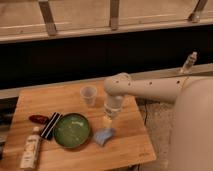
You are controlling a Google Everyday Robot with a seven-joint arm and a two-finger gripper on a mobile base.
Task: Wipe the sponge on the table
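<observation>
The blue-grey sponge (104, 135) lies on the honey-coloured wooden table (125, 150), just right of the green bowl (72, 130). My gripper (106, 123) hangs straight down from the white arm (145, 90) and its tip is clear above the sponge. The wrist hides part of the table behind it.
A clear plastic cup (89, 94) stands behind the gripper. Left of the bowl lie a black striped bar (50, 125), a red object (38, 119) and a white bottle (30, 149). The table's right edge is near the arm. A dark wall and railing run behind.
</observation>
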